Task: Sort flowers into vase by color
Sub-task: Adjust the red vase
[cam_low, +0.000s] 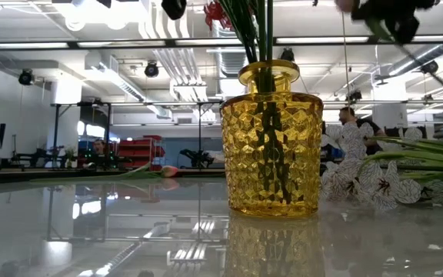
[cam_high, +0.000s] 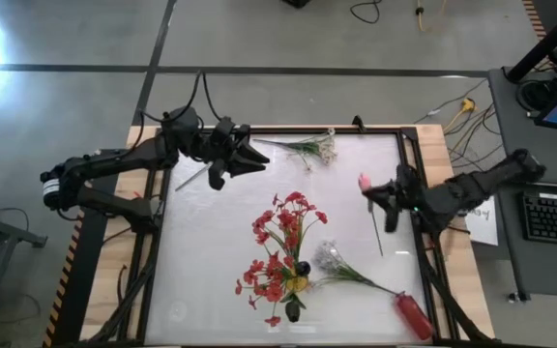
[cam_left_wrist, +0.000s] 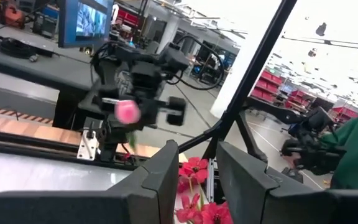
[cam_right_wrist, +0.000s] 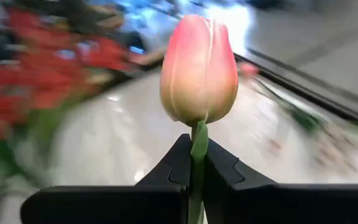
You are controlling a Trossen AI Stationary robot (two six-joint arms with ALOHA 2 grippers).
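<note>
My right gripper [cam_high: 375, 192] is over the table's right part, shut on a pink tulip [cam_high: 364, 181] whose green stem [cam_high: 379, 232] trails toward the near edge. A yellow glass vase [cam_low: 271, 142] stands near the near edge and holds red blossom clusters [cam_high: 280, 242]. Next to it a white spray [cam_high: 332, 256] lies flat on the table. A second white spray [cam_high: 313, 147] lies by the far edge. My left gripper [cam_high: 251, 159] hovers slightly open at the far left, touching nothing. My right gripper pinches the tulip's stem [cam_right_wrist: 198, 155] between its two fingers, just below the pink bud [cam_right_wrist: 199, 68]. The fingers lie across the stem. The bud stands out beyond the fingertips, and the tulip is lifted clear of the table.
A red bottle-shaped thing [cam_high: 412, 314] lies at the near right corner. Another pink tulip [cam_low: 168, 171] lies on the table under my left arm. A dark frame [cam_high: 409, 164] rims the table. Free surface lies between the vase and the far edge.
</note>
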